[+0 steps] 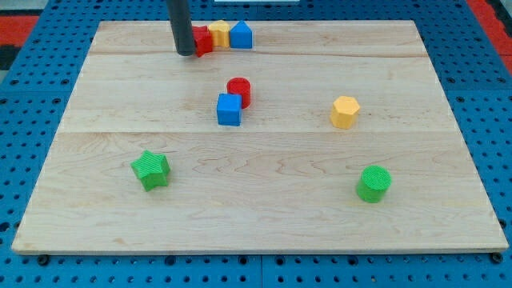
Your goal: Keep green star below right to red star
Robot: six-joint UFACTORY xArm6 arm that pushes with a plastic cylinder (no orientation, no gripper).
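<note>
The green star (150, 170) lies on the wooden board at the view's lower left. The red star (202, 40) sits near the board's top edge, partly hidden behind my rod. My tip (185, 53) rests on the board touching the red star's left side, far above and a little right of the green star. The green star is below and to the left of the red star.
A yellow block (218, 34) and a blue house-shaped block (241, 35) line up right of the red star. A red cylinder (239, 91) touches a blue cube (229, 110) at centre. A yellow hexagon (345, 111) and a green cylinder (374, 183) lie at the right.
</note>
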